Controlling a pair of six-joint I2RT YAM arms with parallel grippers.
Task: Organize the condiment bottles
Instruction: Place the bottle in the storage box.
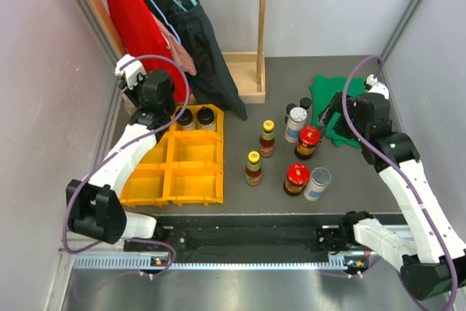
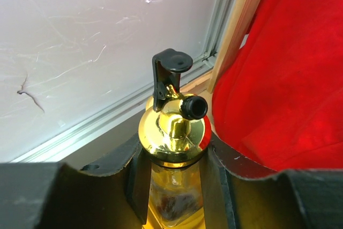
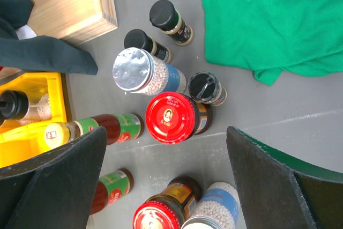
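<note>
**Grey table [image 1: 247,202], half sorted**

Yellow tray [image 1: 169,167] held two black-capped jars [image 1: 206,115]; other bottles [image 1: 253,167] stood loose rightward. Left gripper [image 2: 174,178] clamped a gold-topped bottle [image 2: 174,132] near the tray's far corner, likely for slotting; right gripper [image 3: 166,181] hung spread over a red-lidded jar [image 3: 170,117].

Place: probably a robotics lab test cell.
Walls: plain white panels [image 1: 328,5] in aluminium framing [image 1: 416,5], closing in three sides.
Surface: dark grey matte surface [image 1: 364,202], with a slotted metal rail [image 1: 240,261] along its near edge.
Rig: white jointed robot arms [image 1: 124,154] trailing purple cables [image 1: 187,89].
</note>
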